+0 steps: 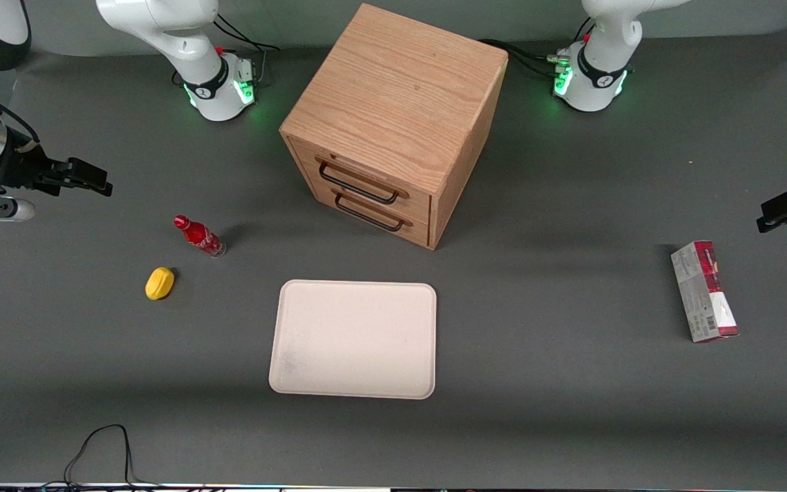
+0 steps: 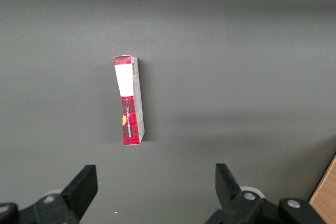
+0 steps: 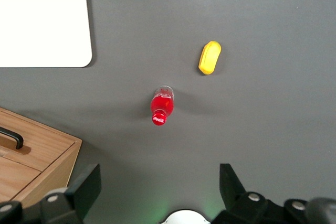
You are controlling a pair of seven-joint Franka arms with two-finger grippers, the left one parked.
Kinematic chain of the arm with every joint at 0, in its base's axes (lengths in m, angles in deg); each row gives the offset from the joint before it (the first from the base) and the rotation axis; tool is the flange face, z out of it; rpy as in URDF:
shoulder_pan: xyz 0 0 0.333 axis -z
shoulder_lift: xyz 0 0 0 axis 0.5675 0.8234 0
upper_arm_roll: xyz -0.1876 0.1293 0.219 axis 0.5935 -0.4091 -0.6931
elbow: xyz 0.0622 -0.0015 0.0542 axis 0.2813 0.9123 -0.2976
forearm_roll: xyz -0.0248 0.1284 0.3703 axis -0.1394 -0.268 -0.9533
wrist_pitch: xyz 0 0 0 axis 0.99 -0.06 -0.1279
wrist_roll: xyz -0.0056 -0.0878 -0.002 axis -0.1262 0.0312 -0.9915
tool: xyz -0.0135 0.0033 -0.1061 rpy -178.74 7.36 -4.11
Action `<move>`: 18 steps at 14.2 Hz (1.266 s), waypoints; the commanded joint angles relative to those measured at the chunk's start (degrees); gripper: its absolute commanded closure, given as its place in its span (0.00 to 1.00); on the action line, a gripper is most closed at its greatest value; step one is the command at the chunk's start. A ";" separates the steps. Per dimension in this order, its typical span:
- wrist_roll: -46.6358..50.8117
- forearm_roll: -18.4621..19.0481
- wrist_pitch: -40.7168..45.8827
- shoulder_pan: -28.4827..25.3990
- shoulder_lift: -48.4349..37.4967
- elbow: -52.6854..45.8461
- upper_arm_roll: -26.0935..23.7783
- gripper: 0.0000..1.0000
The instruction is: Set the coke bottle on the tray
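The coke bottle [image 1: 199, 236] [image 3: 161, 106], small and red with a red cap, stands upright on the grey table. The cream-white tray [image 1: 354, 339] [image 3: 42, 19] lies flat and bare, nearer the front camera than the wooden drawer cabinet. My right gripper [image 1: 96, 181] [image 3: 157, 184] hovers high above the table at the working arm's end, well apart from the bottle. Its fingers [image 3: 86, 184] are spread wide with nothing between them.
A yellow lemon-shaped lump [image 1: 159, 283] [image 3: 209, 57] lies beside the bottle, nearer the front camera. The wooden cabinet [image 1: 393, 119] with two black-handled drawers stands mid-table. A red-and-grey carton box [image 1: 703, 291] [image 2: 129, 99] lies toward the parked arm's end.
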 commanded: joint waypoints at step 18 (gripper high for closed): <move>0.01 -0.30 1.95 0.78 1.65 -2.60 -0.65 0.00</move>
